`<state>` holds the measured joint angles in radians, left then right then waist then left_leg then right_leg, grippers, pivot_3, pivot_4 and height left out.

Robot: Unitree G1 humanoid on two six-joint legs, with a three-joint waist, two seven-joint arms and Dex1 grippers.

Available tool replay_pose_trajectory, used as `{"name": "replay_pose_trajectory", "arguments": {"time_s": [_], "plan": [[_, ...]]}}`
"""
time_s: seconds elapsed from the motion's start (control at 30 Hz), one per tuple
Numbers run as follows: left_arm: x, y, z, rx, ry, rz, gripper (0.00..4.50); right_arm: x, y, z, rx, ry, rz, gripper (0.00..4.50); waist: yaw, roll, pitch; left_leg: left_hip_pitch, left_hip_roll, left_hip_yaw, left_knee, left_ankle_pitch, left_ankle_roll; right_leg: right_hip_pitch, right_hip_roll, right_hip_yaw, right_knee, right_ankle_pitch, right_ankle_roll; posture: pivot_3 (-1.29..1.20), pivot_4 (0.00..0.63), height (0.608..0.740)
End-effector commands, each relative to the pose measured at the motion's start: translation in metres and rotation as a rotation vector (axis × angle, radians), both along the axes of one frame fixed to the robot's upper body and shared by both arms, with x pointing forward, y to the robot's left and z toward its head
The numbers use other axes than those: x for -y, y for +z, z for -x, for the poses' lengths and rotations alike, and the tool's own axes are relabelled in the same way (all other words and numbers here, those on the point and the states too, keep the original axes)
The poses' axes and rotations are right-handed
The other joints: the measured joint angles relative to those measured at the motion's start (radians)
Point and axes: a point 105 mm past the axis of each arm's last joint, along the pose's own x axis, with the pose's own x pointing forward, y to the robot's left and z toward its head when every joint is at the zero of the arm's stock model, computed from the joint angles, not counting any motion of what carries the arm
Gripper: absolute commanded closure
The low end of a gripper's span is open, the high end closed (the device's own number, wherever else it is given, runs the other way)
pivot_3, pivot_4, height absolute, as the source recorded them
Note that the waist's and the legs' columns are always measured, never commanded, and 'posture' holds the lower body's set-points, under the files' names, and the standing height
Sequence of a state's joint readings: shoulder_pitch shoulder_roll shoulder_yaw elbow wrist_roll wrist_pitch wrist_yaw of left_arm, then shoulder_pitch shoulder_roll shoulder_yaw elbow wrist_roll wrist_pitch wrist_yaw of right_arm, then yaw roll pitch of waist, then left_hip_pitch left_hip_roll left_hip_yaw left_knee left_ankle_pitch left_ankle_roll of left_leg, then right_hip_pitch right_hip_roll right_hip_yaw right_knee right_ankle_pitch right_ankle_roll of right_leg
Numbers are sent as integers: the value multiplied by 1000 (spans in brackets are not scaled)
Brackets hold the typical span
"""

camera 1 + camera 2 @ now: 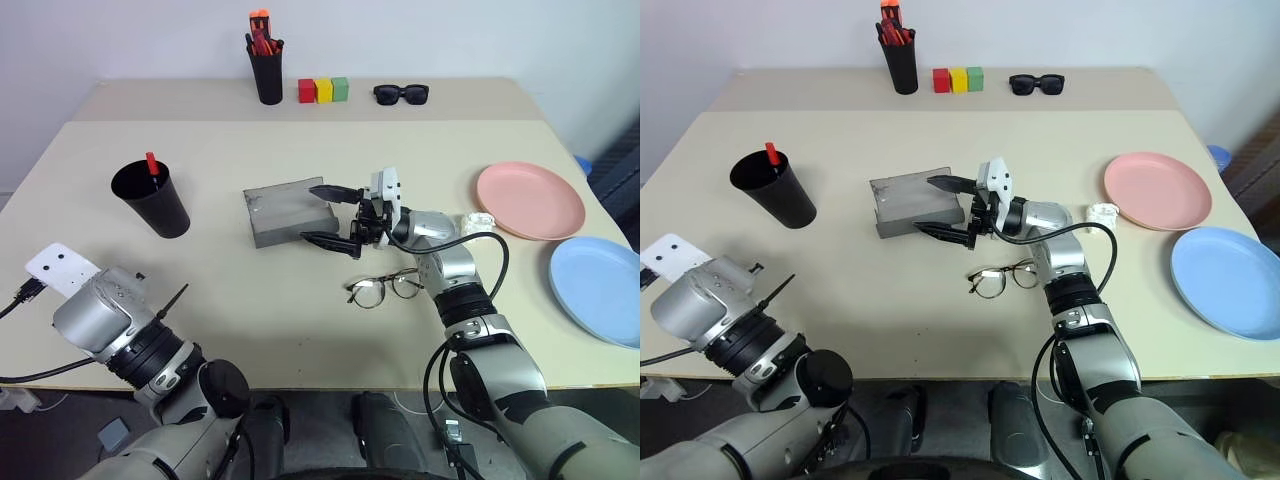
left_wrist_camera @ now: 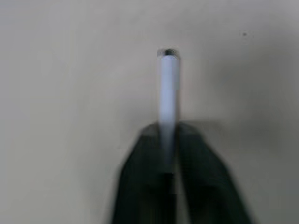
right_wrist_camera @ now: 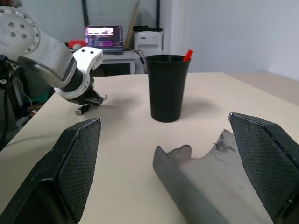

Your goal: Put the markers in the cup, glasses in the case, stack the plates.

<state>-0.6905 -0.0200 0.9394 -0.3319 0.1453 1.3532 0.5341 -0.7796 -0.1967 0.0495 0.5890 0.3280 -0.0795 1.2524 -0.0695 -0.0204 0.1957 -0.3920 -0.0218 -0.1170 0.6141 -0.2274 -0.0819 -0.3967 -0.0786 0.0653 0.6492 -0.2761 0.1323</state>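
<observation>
Left gripper pinches a pale marker near the cup; right gripper gapes over the case; glasses lie just beside it; cupping likely next.

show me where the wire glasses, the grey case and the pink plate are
glasses (image 1: 384,289), left eye view, on the bridge between the lenses
grey case (image 1: 283,208), left eye view, on its top face
pink plate (image 1: 529,199), left eye view, on its bare centre
</observation>
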Motion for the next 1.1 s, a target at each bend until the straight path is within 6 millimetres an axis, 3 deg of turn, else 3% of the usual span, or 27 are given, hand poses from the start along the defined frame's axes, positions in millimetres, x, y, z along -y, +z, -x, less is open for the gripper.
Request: {"name": "replay_pose_trajectory", "arguments": {"time_s": [0.03,0.2,0.37,0.47,0.53,0.6,0.7,0.83,0.97,1.1], "plan": [[-3,-15,14,-82,47,52,4463,0,12,3,53,2,-19,0,-1,0,0,0,0,0,0,0,0,0,0,0,0,0,0,0,150,740],[0,-15,12,-48,26,59,4463,0,11,2,53,-3,-16,0,-1,0,0,0,0,0,0,0,0,0,0,0,0,0,0,0,150,740],[4,23,1,241,-60,-100,4463,1,11,1,53,-9,-15,0,1,0,0,0,0,0,0,0,0,0,0,0,0,0,0,0,150,740],[-3,38,10,405,-1,-176,4463,1,11,0,52,-12,-15,0,5,-1,0,-1,0,0,0,0,0,0,0,0,0,0,0,0,150,740],[-13,56,15,516,55,-262,4463,0,12,-1,51,-11,-17,0,7,-1,0,-1,0,0,1,0,-1,0,0,0,0,0,0,0,150,740],[-20,95,11,667,43,-410,4463,-1,13,-1,50,-8,-21,0,7,-1,0,-1,0,0,1,0,-1,0,0,0,0,0,0,0,150,740],[-19,149,3,858,-10,-583,4463,-1,16,-3,48,-9,-33,0,9,-1,1,-1,0,0,0,0,-1,0,0,0,0,0,0,0,150,740],[-12,193,-11,1010,-83,-717,4463,-2,24,-2,47,8,-84,0,21,-1,1,-1,0,0,1,0,-1,1,0,0,-1,1,0,0,150,740],[0,217,-27,1093,-170,-815,4463,0,32,0,65,22,-153,0,25,-1,1,-1,0,0,1,0,0,1,0,0,-1,1,0,0,150,740],[27,230,-64,1141,-340,-914,4463,2,38,0,61,23,-192,0,28,-1,0,-1,0,0,1,0,0,1,0,0,-1,1,0,0,150,740]]}}
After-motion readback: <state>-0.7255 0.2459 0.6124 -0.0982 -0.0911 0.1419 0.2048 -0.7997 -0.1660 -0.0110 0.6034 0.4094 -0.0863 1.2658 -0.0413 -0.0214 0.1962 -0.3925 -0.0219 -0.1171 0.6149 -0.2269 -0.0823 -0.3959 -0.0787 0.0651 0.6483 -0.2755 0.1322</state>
